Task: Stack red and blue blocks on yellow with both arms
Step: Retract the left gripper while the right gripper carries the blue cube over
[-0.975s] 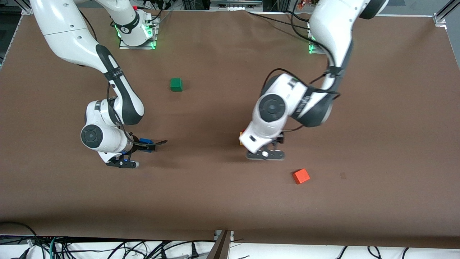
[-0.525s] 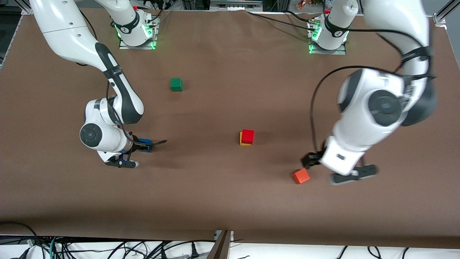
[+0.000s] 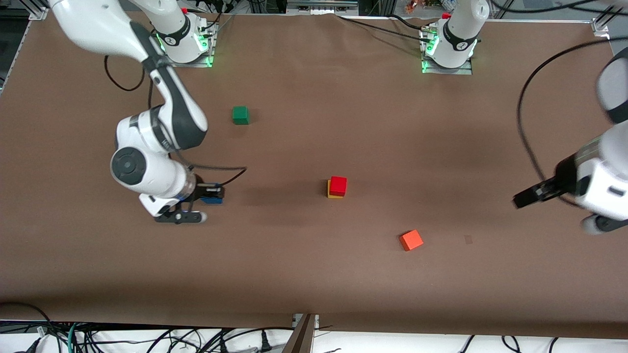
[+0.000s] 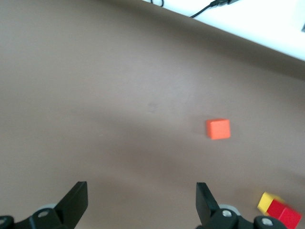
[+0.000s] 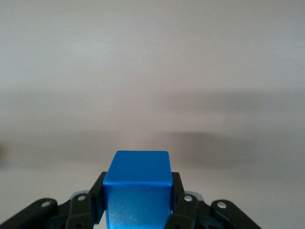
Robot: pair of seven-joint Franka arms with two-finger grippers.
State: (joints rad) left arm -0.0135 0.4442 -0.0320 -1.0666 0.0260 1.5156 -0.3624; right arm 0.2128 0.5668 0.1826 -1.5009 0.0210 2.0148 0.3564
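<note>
The red block rests on the yellow block near the table's middle; the left wrist view also shows the red block on the yellow block. My right gripper is shut on the blue block, well above the table toward the right arm's end. In the right wrist view the blue block fills the space between the fingers of the right gripper. My left gripper hangs open and empty over the left arm's end of the table. The left gripper shows a wide bare gap.
An orange cube lies nearer the front camera than the stack, toward the left arm's end; the orange cube also shows in the left wrist view. A green cube sits farther from the camera, between the stack and the right arm's base.
The left arm let go of the red block on the yellow one and swung off toward its own end. The right gripper shut on the blue block and carried it slightly toward the stack.
</note>
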